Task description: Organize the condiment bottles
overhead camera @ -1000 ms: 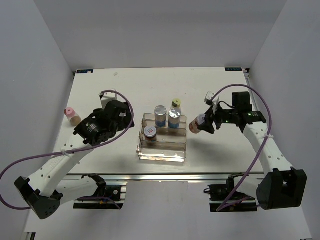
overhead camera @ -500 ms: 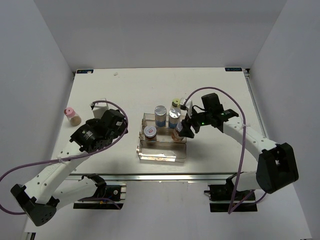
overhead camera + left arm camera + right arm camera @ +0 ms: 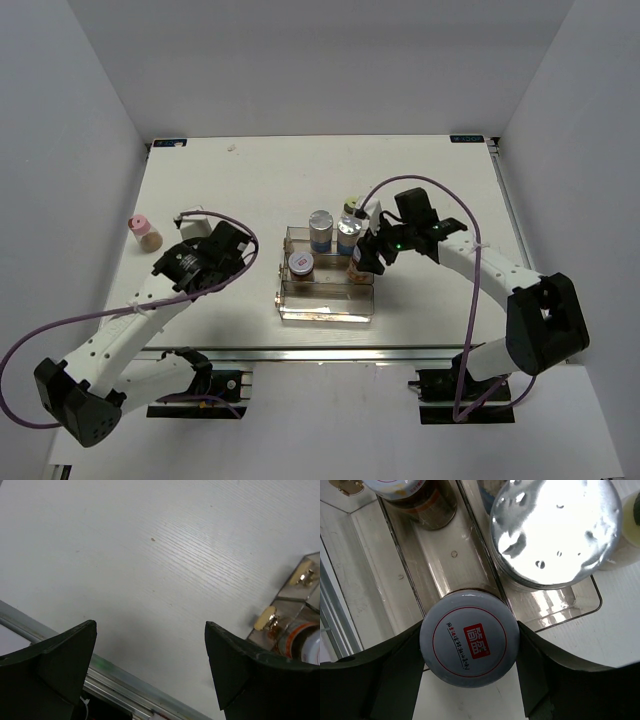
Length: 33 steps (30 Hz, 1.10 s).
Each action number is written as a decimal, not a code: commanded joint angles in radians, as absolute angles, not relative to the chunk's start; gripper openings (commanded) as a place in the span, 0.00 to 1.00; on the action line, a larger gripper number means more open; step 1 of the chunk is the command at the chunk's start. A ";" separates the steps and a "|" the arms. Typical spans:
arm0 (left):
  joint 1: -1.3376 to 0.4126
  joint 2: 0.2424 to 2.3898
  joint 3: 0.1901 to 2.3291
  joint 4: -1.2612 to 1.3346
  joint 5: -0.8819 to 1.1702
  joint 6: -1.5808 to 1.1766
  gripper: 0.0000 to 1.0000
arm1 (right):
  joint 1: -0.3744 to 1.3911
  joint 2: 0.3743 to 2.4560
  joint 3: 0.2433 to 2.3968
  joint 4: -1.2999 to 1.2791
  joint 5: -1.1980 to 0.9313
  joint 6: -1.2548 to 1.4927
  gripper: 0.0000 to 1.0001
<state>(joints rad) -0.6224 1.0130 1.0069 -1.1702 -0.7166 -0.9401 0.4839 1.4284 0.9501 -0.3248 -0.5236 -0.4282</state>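
Observation:
My right gripper [image 3: 366, 254] [image 3: 469, 641] is shut on a brown jar with a white-and-red lid [image 3: 470, 645] [image 3: 356, 268]. It holds the jar upright at the right end of the clear tiered rack [image 3: 325, 306] [image 3: 405, 580], over the middle step. A like jar [image 3: 300, 263] [image 3: 422, 502] stands at that step's left end. Two silver-lidded jars [image 3: 320, 229] [image 3: 347, 232] [image 3: 555, 530] stand on the back step. A yellow-green capped bottle [image 3: 352, 207] stands just behind them. A pink-capped bottle [image 3: 142, 230] stands on the table at far left. My left gripper [image 3: 236, 262] [image 3: 150, 627] is open and empty, left of the rack.
The aluminium rail of the table's near edge [image 3: 115, 685] lies just below my left fingers. The rack's left corner with its brass fittings [image 3: 300, 577] shows at the right of the left wrist view. White walls close in the table on three sides.
My right gripper has carried the white-red lidded jar leftward from beside the rack to the right end of its middle step. The left arm has drawn back toward the near left.

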 commanded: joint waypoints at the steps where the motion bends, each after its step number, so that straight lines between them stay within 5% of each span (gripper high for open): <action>1: -0.562 1.009 1.014 -1.161 -0.764 -1.008 0.98 | 0.512 1.417 0.947 -0.230 -0.537 -0.437 0.48; 14: -0.093 1.133 1.040 -0.914 -0.585 -0.747 0.98 | 0.529 1.375 0.902 -0.222 -0.523 -0.439 0.76; 17: -0.009 1.160 1.035 -0.839 -0.519 -0.678 0.98 | 0.529 1.335 0.894 -0.232 -0.538 -0.437 0.89; 23: 0.146 1.235 1.069 -0.756 -0.454 -0.588 0.98 | 0.529 1.273 0.917 -0.259 -0.572 -0.390 0.88; 26: 0.188 1.295 1.084 -0.712 -0.416 -0.560 0.98 | 0.520 1.238 0.946 -0.316 -0.584 -0.393 0.82; 28: 0.212 1.344 1.088 -0.674 -0.390 -0.542 0.98 | 0.497 1.200 0.965 -0.347 -0.612 -0.400 0.67; 29: 0.231 1.362 1.094 -0.664 -0.381 -0.537 0.98 | 0.486 1.187 0.965 -0.374 -0.624 -0.406 0.58; 30: 0.238 1.382 1.101 -0.654 -0.371 -0.532 0.98 | 0.467 1.157 0.959 -0.383 -0.643 -0.416 0.35; 32: 0.253 1.445 1.126 -0.646 -0.376 -0.509 0.98 | 0.446 1.111 0.947 -0.393 -0.649 -0.413 0.05; 33: 0.258 1.466 1.138 -0.646 -0.382 -0.503 0.98 | 0.421 1.097 0.937 -0.391 -0.649 -0.404 0.00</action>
